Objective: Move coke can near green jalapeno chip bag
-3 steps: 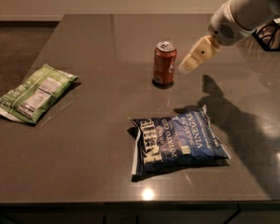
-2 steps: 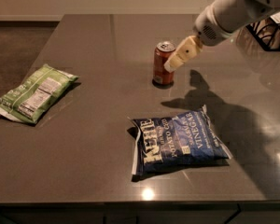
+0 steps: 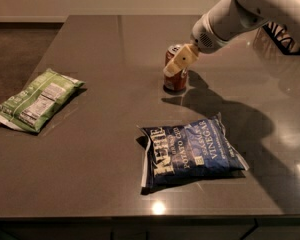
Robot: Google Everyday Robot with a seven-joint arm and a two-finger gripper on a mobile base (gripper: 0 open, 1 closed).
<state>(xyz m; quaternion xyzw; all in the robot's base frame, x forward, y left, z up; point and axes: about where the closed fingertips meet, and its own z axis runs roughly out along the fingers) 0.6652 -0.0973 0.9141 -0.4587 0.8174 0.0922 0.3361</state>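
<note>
The coke can stands upright on the dark table, right of the middle toward the back. My gripper reaches in from the upper right and sits right at the can, its tan tip crossing the can's upper front. The can's silver top shows just behind it. The green jalapeno chip bag lies flat near the table's left edge, label panel up, far to the left of the can.
A dark blue Kettle chip bag lies flat in the front middle, below the can. A dark wire rack stands at the back right. The table's front edge runs along the bottom.
My gripper has moved left and down from beside the can's right to overlap the can. The can and both bags have not moved.
</note>
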